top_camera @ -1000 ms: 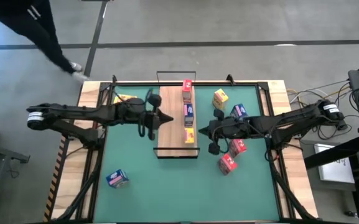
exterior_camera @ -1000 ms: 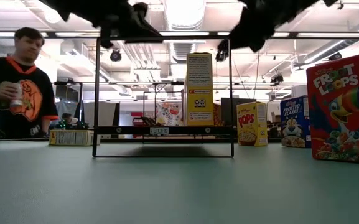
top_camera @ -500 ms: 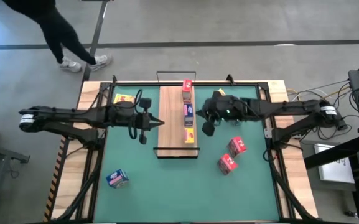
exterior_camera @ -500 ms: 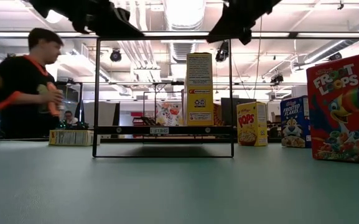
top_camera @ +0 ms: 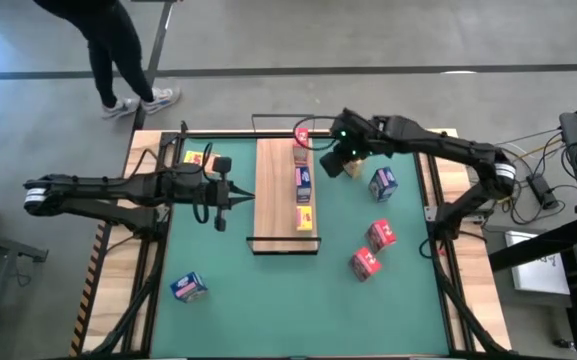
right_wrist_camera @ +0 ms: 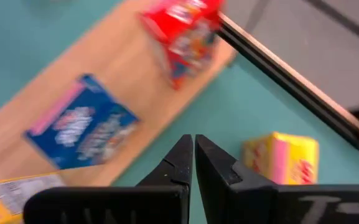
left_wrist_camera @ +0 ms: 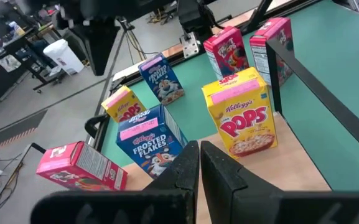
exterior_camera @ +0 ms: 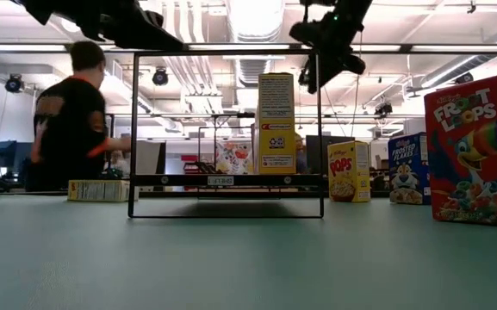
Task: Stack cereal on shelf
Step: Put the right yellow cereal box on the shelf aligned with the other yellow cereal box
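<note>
Three boxes on the shelf [top_camera: 273, 190] so far: red [top_camera: 300, 137], blue [top_camera: 305, 180], yellow [top_camera: 305, 217]. Six left on the mat (one yellow [top_camera: 353, 155] under the right gripper [top_camera: 330, 166]). Both grippers clenched, empty; left gripper [top_camera: 236, 195] beside the shelf.

**Green mat, wooden shelf, scattered cereal boxes**

Green mat [top_camera: 268, 290] over a wood table [top_camera: 468, 290]. Centered toward 12 o'clock, the shelf [top_camera: 273, 190], carrying a red box [top_camera: 301, 138], blue box [top_camera: 304, 180] and yellow box [top_camera: 305, 217] in a row. On the mat: two red boxes [top_camera: 373, 250] at 4 o'clock, a blue box [top_camera: 188, 288] at 8.
</note>
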{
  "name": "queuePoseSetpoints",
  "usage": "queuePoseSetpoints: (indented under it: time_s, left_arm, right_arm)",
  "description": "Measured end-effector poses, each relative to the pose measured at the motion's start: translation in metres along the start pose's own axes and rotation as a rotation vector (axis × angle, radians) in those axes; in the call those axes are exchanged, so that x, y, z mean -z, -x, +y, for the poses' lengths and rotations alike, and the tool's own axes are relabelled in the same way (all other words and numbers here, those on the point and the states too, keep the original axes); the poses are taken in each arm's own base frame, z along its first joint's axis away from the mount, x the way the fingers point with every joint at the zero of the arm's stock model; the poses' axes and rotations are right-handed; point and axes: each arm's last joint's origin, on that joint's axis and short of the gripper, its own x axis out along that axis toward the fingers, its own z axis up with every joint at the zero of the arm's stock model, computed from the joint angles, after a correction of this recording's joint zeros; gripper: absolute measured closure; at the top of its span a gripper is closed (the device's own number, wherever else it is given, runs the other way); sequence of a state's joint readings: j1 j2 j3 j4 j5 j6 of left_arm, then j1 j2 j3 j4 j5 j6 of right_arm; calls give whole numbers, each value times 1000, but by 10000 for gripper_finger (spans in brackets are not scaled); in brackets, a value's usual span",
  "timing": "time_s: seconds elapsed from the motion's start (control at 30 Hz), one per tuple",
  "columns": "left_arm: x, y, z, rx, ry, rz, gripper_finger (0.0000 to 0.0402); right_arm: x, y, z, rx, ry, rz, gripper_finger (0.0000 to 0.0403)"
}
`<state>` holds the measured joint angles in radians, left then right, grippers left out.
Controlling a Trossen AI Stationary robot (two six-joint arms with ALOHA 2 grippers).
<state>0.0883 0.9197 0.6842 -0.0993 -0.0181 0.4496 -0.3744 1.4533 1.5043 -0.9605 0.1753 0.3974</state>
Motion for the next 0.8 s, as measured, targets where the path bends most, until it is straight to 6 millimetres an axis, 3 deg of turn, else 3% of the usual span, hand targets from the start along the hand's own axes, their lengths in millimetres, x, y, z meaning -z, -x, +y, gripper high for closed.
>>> queuePoseSetpoints:
  time_s: [0.33, 0.53, 0.8]
  left_arm:
    - [2, 1, -1, 10, -2, 22, 401]
    - [2, 1, -1, 10, -4, 22, 401]
    - [2, 1, -1, 9, -5, 20, 401]
  right_arm:
    - [-12, -20, -37, 158, -148, 246, 375]
    - [-11, -43, -54, 174, -181, 393, 291]
    - [-13, -61, -72, 191, -148, 445, 171]
